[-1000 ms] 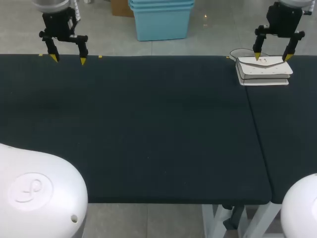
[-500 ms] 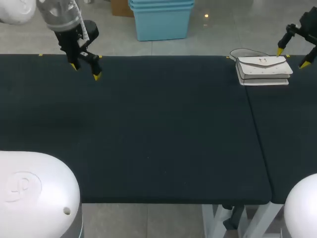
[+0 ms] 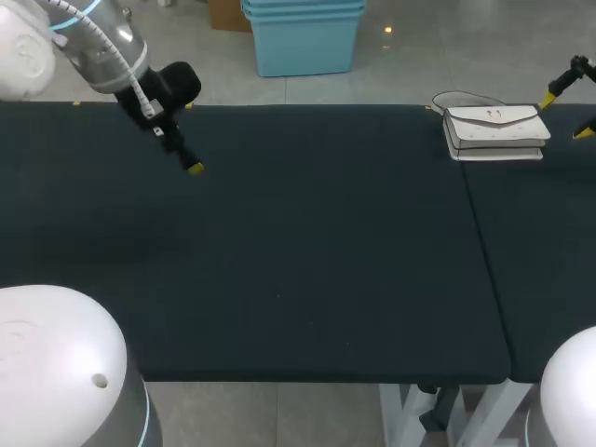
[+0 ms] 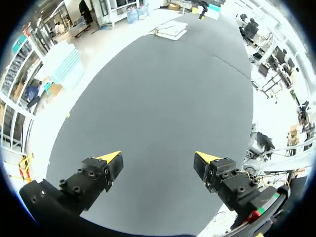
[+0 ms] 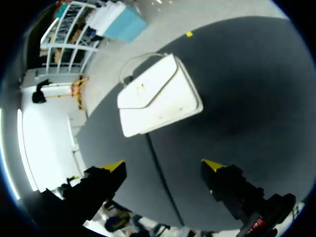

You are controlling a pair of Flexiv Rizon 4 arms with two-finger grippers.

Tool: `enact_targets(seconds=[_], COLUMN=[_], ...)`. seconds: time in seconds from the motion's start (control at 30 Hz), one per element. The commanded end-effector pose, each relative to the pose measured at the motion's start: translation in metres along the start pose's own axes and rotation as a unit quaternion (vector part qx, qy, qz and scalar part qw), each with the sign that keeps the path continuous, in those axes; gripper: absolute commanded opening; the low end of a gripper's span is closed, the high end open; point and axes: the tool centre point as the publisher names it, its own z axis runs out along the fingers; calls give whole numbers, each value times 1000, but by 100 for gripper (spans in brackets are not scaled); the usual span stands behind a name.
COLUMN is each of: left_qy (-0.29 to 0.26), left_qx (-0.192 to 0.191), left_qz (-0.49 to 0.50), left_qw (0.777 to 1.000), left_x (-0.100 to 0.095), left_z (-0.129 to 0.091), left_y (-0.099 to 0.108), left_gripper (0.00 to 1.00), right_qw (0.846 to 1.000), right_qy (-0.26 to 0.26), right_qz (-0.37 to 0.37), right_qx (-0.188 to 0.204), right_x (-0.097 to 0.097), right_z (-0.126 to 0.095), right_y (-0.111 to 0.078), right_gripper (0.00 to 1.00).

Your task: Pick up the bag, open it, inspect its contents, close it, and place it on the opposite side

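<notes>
A white flap bag (image 3: 494,133) with a thin strap lies flat and closed at the table's far right. My right gripper (image 3: 566,114) hangs open just right of it, touching nothing. In the right wrist view the bag (image 5: 158,96) lies ahead of the open right gripper (image 5: 164,165), clear of both fingers. My left gripper (image 3: 186,160) hovers over the far left of the table, turned edge-on so one yellow tip shows. In the left wrist view the left gripper (image 4: 158,158) is open over bare cloth, with the bag (image 4: 170,29) far ahead.
Dark cloth covers the table (image 3: 279,261). A seam (image 3: 480,233) between two table sections runs from beside the bag toward the front edge. It also shows as a seam (image 5: 160,168) between my right fingers.
My right gripper has left its place over the bag and swung out to the right, still open. My left arm has come in rightward and nearer over the table and turned its wrist.
</notes>
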Motion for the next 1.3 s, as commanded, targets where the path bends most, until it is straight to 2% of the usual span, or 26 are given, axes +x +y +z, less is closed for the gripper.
enact_targets(seconds=[0.03,0.47,0.73,1.07,1.3], left_qy=[113,183,192,188,188], left_qx=[156,135,134,130,130], left_qz=[233,301,315,315,315], left_qw=[953,926,920,921,921], left_x=[3,15,16,15,15], left_z=[9,44,59,61,61], left_y=[5,1,-3,-4,-4], left_gripper=[100,100,100,100,100], right_qw=[999,997,995,993,993], right_qy=[33,64,86,101,106], right_qz=[3,30,42,46,26], right_qx=[11,-1,-9,-27,-34], right_x=[-10,-33,-41,-53,-51], right_z=[6,33,42,54,57], right_y=[12,33,47,80,102], right_gripper=[100,100,100,100,100])
